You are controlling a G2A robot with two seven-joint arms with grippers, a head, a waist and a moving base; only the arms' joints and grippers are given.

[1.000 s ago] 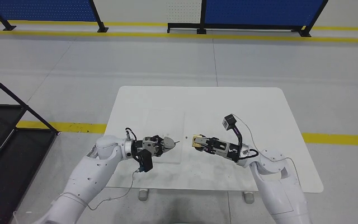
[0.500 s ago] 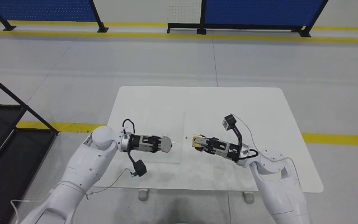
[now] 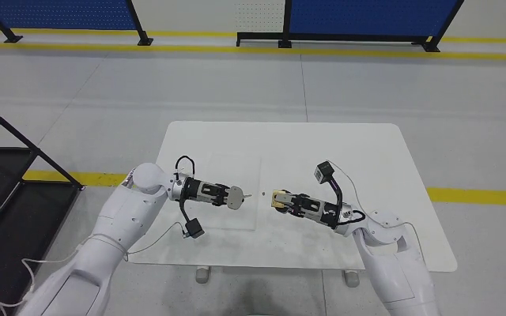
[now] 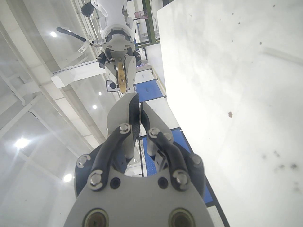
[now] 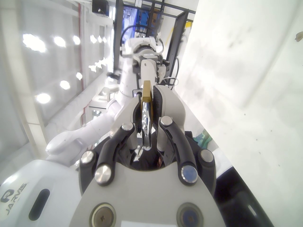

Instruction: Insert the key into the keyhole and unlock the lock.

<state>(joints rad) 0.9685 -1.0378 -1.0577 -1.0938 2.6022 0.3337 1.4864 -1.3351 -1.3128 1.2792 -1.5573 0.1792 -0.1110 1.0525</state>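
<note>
In the top view my left gripper [image 3: 236, 195] is shut on a small key [image 3: 249, 194] whose thin tip points across a short gap at the lock. My right gripper [image 3: 286, 201] is shut on the brass padlock [image 3: 277, 198], which it holds above the table with the brass end toward the key. The right wrist view shows the padlock [image 5: 147, 90] clamped between my right gripper [image 5: 148, 96]. Its silver shackle [image 5: 146, 124] points back toward the wrist. In the left wrist view my left gripper [image 4: 138, 109] has its pads pressed together, and the padlock [image 4: 121, 77] is just beyond it.
Both grippers hover over the near middle of the white table [image 3: 356, 150]. A faint pale sheet [image 3: 229, 170] lies on the table under the left gripper. A small black module [image 3: 192, 230] hangs on a cable below the left forearm. A black rack [image 3: 20, 197] stands left of the table.
The left forearm has rolled and its hanging module has swung slightly to the left. The left gripper with the key has shifted slightly farther from me. The right arm has kept still.
</note>
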